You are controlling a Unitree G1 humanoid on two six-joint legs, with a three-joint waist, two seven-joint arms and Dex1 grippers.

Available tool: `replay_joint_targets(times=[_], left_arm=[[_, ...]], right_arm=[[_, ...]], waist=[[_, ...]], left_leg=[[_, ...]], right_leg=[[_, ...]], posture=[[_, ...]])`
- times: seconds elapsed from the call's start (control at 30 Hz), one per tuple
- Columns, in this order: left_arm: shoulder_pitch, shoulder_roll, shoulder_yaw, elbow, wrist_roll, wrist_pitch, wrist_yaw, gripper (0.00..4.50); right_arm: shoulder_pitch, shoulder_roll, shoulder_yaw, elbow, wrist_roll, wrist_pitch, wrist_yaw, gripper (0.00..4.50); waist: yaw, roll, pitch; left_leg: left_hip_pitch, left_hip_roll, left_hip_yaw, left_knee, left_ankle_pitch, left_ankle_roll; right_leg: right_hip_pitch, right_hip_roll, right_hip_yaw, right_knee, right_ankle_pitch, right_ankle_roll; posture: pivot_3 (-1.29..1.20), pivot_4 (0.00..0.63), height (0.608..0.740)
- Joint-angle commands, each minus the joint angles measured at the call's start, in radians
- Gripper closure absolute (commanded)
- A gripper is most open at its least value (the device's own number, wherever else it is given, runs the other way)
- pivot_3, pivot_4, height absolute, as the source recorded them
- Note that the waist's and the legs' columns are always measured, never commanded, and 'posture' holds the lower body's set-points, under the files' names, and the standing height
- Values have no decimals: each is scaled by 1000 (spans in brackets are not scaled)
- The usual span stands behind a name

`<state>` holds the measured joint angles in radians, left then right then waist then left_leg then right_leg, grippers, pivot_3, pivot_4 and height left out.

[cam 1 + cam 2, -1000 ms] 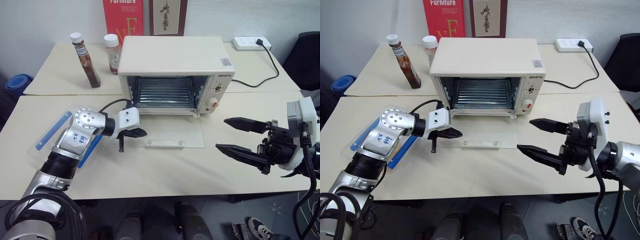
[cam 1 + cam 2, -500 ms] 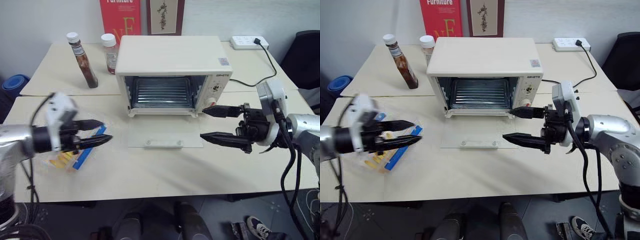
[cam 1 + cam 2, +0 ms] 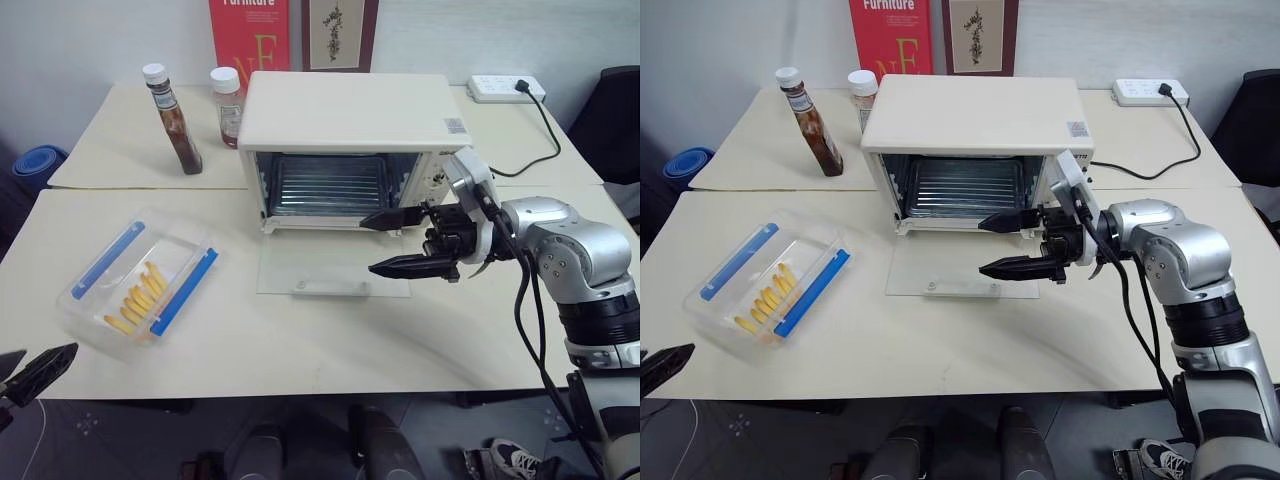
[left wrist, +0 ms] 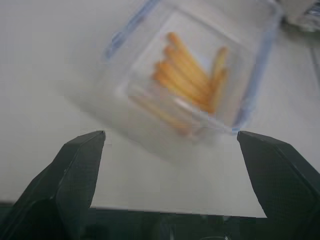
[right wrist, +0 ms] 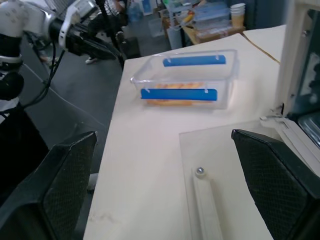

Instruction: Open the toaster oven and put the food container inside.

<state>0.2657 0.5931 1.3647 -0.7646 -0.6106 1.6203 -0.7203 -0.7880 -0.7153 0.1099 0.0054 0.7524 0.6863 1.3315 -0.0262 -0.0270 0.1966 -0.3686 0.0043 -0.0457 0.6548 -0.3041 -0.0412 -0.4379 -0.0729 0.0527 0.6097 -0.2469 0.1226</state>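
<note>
Cream-white toaster oven (image 3: 350, 125) stands with its glass door (image 3: 333, 264) dropped flat on the table (image 3: 300, 340), wire rack showing inside. To its left, well apart, lies the clear food container (image 3: 138, 281), untouched. Over the door hovers the right gripper (image 3: 385, 244), fingers spread; the left gripper (image 4: 165, 150) is also spread, empty, facing the container.

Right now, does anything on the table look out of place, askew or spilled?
Nothing is spilled or damaged. The food container lies at a slant to the table edge, near its front left, closed with the fries inside. The toaster oven door lies flat open, as the task needs. The two sauce bottles stand upright.
</note>
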Motion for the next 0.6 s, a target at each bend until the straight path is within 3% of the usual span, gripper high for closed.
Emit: replay_joint_targets(times=[0.03, 0.13, 0.27, 0.47, 0.53, 0.6], left_arm=[[-183, -92, 23, 39, -62, -6, 256, 15], [-362, -167, 55, 53, -127, -6, 486, 15], [-428, -234, 99, 69, -347, -6, 753, 15], [-298, -246, 46, 167, -730, -6, 1185, 15], [-97, -155, -126, 225, -1109, -262, 1471, 15], [31, -72, -276, 239, -1331, -480, 1642, 15]], right_arm=[[-11, 3, -31, -19, 2, 2, 20, 0], [8, 2, -41, -32, 6, 7, 20, 0], [3, 24, -41, -15, -8, 7, -1, 0], [-29, 67, -48, 29, -18, 17, -40, 0], [-27, 67, -52, 22, -15, 25, -45, 0], [-22, 68, -58, 8, -6, 36, -48, 0]], waist=[[4, 2, -1], [2, -4, -3], [-9, -6, -4], [-2, -6, -4], [0, -7, -5], [1, -7, -5]], left_leg=[[0, 0, 0, 0, 0, 0], [1, -1, -4, 1, 0, -1], [1, 2, -3, 3, -3, -6], [1, 8, 0, 4, -5, -9], [0, 8, 0, 4, -5, -9], [1, 11, -3, 4, -6, -11]], right_leg=[[1, 0, -1, 0, 0, 0], [4, -1, -5, 0, 0, 1], [4, -1, -6, -1, 1, 0], [1, 5, -2, -1, 0, -1], [0, 5, -3, 1, -1, -2], [0, -1, 0, 2, -1, -3]], posture=[[0, 150, 740], [0, 150, 740], [0, 150, 740], [0, 150, 740], [0, 150, 740], [0, 150, 740]])
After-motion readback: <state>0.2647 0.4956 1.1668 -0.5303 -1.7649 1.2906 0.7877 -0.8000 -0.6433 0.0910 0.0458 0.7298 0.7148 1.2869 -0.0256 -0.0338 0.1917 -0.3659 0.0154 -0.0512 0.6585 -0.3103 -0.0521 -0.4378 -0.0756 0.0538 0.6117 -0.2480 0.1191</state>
